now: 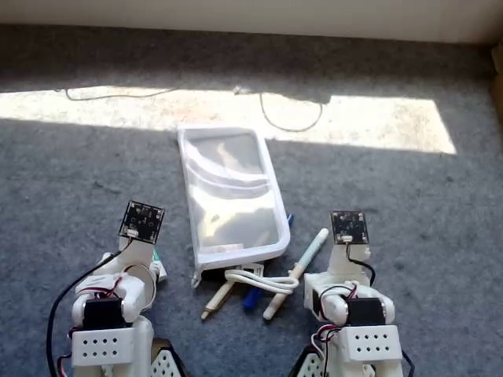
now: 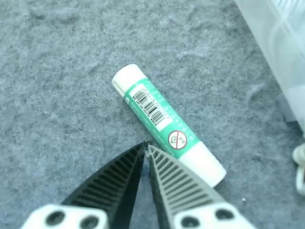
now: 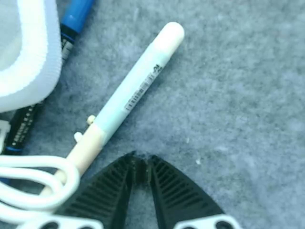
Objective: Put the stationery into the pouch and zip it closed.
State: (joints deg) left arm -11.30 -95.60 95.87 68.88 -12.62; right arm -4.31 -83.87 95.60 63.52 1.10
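Left gripper [image 2: 145, 145] being held clenched, empty, beside glue stick [image 2: 162, 119], right gripper [image 3: 141, 161] likewise near pen [image 3: 136, 88], pouch [image 1: 232, 196] lying flat, blue marker [image 3: 76, 12] being partly covered by it.

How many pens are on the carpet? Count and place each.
3. A pale green pen off the near right corner of the pouch; a blue pen partly under that edge; a cream pen left of it. The pouch may hide more.

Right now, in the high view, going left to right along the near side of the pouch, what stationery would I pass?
glue stick → cream pen → blue pen → pale green marker
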